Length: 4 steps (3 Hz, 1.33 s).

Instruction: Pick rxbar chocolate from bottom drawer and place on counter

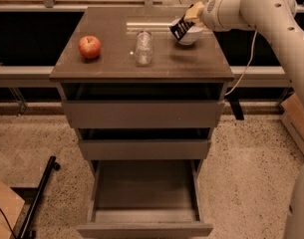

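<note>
The rxbar chocolate, a small black wrapper with white lettering, is tilted above the counter at its back right, in front of a white bowl. My gripper is opening at the bar's upper end, reaching in from the right. The bottom drawer is pulled wide open and its tray looks empty.
A red apple sits on the counter's left side. A clear glass jar stands near the middle. A white bowl sits at the back right, just behind the bar. The two upper drawers are slightly open.
</note>
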Each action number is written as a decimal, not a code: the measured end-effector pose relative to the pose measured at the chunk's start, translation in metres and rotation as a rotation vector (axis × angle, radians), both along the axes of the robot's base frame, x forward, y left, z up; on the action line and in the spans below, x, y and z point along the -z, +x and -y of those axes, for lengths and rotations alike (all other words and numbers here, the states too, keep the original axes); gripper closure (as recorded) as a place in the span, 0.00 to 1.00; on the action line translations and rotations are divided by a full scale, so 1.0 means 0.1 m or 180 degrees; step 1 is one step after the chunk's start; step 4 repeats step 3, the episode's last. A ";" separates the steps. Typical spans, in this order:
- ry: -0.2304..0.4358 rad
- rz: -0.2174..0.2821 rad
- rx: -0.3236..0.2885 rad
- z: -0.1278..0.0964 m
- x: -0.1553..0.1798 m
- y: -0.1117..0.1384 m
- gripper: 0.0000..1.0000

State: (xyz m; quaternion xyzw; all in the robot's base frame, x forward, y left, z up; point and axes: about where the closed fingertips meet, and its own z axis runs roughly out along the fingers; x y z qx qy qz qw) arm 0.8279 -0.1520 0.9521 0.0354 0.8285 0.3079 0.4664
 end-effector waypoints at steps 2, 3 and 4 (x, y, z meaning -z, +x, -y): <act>-0.0105 -0.0204 -0.0132 -0.01 0.28 -0.10 0.00; -0.0105 -0.0204 -0.0132 -0.01 0.28 -0.10 0.00; -0.0105 -0.0204 -0.0132 -0.01 0.28 -0.10 0.00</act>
